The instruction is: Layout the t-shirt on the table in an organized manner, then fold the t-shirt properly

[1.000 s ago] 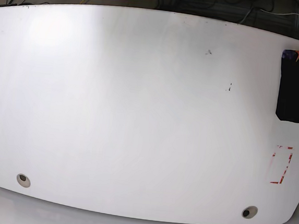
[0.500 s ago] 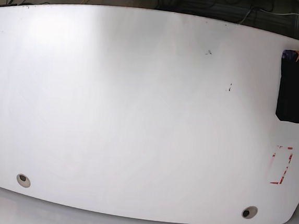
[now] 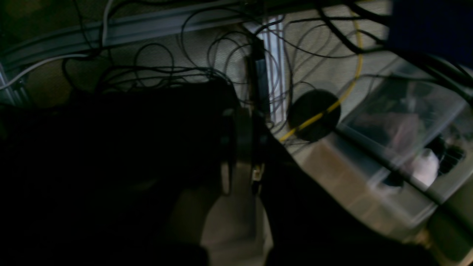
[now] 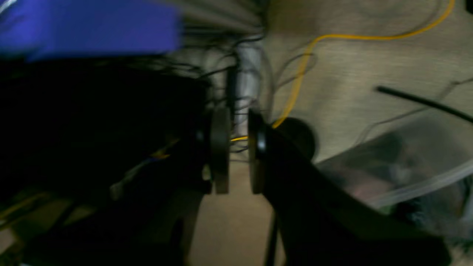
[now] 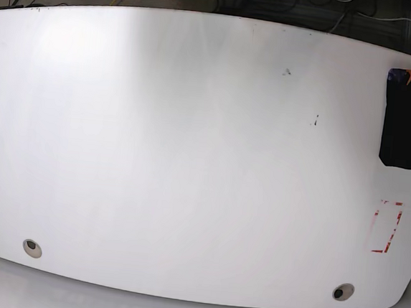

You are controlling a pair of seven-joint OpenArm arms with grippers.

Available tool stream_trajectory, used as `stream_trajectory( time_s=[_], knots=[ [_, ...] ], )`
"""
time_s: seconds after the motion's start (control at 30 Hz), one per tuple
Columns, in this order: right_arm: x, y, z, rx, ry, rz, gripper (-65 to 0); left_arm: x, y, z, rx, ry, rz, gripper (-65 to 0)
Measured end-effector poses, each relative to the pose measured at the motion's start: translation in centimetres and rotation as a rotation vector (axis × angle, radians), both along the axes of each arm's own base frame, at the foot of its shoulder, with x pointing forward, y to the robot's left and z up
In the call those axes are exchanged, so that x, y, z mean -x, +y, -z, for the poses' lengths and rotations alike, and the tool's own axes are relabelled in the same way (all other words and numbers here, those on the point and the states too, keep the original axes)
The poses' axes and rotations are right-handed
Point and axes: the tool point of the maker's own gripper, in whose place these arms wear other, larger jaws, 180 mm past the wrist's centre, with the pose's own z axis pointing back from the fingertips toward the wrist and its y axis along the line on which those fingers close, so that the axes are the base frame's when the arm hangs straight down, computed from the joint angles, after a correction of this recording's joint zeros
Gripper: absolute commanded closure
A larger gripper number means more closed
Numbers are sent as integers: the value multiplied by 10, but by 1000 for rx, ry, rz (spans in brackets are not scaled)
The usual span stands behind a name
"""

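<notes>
T-shirt (image 5: pixel 410 118) lies folded at the table's (image 5: pixel 190 160) right edge, nearer the left gripper (image 3: pixel 242 147), pressed together; right gripper (image 4: pixel 236 147) slightly apart, empty.

The base camera looks steeply down on the whole table (image 5: pixel 190 160). Both wrist cameras look past close jaws at a cabled floor, sharing a yellow cable (image 3: pixel 332 105) (image 4: pixel 295 77).

The base view is bright and sharp; glare washes the glossy table (image 5: pixel 190 160) toward 10 o'clock, and its edges bow with lens distortion. Both wrist views are dim and blurred, black shadow filling the 9 o'clock half, the floor cables (image 3: pixel 177 70) soft.
</notes>
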Motion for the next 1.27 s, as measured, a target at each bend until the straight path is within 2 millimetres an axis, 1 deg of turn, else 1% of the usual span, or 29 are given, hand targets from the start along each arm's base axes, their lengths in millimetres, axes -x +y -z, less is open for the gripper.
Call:
stream_trajectory(
  time_s=[0.1,0.2,0.37,0.47,0.53,0.67,0.87,1.0,1.13,1.27],
  knots=[
    [-11,-1,11,1,4,9,-78,-9,0,10,4,6,-16,0],
    [-18,0,22,-1,20,17,-78,-11,1,21,7,33,-38,0],
    [-24,0,37,-3,56,26,-78,-5,5,39,-14,109,-75,0],
    [-32,-1,43,1,66,32,-78,-3,10,46,-36,144,-92,0],
    [-39,-2,46,1,65,36,-78,-6,14,48,-47,144,-101,0],
    [-52,-2,51,0,57,43,-79,-20,20,50,-63,113,-111,0],
    [-60,-2,57,0,70,52,-84,-32,16,57,-53,123,-133,0],
    [-58,-10,62,48,92,64,-86,-35,16,61,-101,125,-153,0],
    [-58,-8,64,47,103,46,-86,-32,13,62,-99,133,-155,0],
    [-64,-5,65,42,95,36,-86,-29,14,62,-103,143,-155,0]
  ],
)
